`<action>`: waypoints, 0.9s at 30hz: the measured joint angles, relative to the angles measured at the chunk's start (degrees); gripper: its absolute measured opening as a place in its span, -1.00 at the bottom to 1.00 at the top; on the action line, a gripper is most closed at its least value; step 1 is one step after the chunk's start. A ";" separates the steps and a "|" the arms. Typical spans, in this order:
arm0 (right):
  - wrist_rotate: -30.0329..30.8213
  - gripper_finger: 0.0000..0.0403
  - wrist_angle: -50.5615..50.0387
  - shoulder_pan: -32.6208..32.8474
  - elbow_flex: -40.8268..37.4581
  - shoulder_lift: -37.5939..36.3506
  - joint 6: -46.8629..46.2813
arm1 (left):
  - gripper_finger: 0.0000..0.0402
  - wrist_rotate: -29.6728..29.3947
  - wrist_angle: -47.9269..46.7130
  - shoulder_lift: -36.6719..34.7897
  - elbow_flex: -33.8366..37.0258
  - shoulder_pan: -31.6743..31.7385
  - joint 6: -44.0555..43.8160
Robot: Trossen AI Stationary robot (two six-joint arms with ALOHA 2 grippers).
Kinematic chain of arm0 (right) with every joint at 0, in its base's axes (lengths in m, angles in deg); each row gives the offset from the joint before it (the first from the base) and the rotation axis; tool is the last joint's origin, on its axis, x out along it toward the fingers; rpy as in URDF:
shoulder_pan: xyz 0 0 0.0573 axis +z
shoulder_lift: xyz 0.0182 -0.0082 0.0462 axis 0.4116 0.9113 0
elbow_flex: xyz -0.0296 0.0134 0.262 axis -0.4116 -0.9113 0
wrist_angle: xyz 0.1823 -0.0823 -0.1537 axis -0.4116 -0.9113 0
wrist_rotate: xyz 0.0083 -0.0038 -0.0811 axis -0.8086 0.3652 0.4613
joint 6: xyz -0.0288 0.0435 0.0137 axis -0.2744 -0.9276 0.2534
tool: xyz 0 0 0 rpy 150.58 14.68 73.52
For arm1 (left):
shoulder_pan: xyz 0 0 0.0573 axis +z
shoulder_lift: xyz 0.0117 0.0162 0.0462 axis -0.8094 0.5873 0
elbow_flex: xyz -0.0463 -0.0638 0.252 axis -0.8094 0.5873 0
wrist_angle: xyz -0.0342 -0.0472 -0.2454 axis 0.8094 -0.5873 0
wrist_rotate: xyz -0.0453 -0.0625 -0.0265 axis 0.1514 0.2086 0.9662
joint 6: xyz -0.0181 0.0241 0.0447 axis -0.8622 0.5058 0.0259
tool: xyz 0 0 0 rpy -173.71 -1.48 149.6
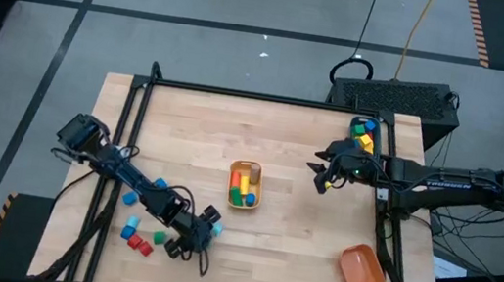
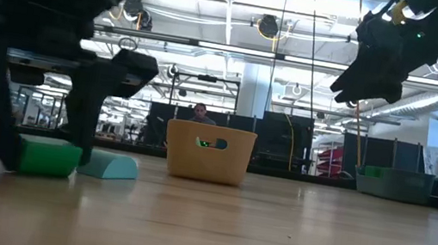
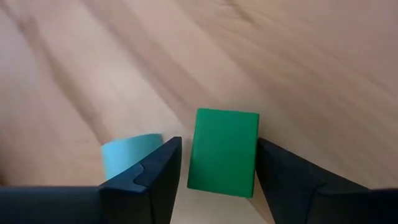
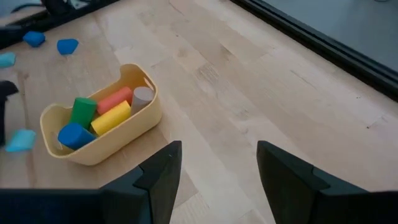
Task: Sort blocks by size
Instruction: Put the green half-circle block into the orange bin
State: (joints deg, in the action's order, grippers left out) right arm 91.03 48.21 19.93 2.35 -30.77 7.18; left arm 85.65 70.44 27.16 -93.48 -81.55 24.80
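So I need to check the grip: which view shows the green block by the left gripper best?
The left wrist view: the green block sits between the open left gripper fingers. The low view shows its side; the high view barely shows it.

Bright, even overhead light; low view foreground blurred, perhaps backlit.

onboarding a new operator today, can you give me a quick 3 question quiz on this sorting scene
1. True or false: the left hand has its fingers either side of a green block on the table.
2. Which bin sits mid-table holding blocks? A orange bin B yellow bin C teal bin
3. Fill in: the right hand hangs above the table, open and ____.

Key:
1. True
2. B, the yellow bin; the orange bin lies empty near the right arm's corner.
3. empty
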 joint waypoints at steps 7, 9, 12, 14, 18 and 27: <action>0.40 -0.03 3.25 5.95 0.04 8.75 0.05 | -0.28 -0.52 0.81 0.00 0.02 2.45 -9.84; 0.59 -0.03 6.22 8.81 0.04 12.31 1.47 | -0.32 -0.44 1.05 0.00 0.02 3.21 -12.77; 1.98 -0.03 12.15 13.29 0.02 17.06 4.17 | -0.32 -0.06 1.01 0.00 0.02 4.11 -18.56; 2.18 -0.03 17.21 15.99 0.02 19.60 7.14 | -0.32 0.36 1.06 0.00 0.02 4.61 -22.36; 2.18 -0.03 29.23 20.69 0.02 23.17 16.13 | -0.32 3.61 1.58 -0.53 0.02 5.63 -25.51; 1.51 -0.03 43.74 28.15 0.02 28.71 40.07 | -0.32 9.16 7.09 -1.33 -3.15 8.55 -30.90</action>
State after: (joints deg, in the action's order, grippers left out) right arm 92.54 91.95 48.08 2.37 -2.07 47.25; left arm 94.81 77.53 25.83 -96.63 -73.00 -6.10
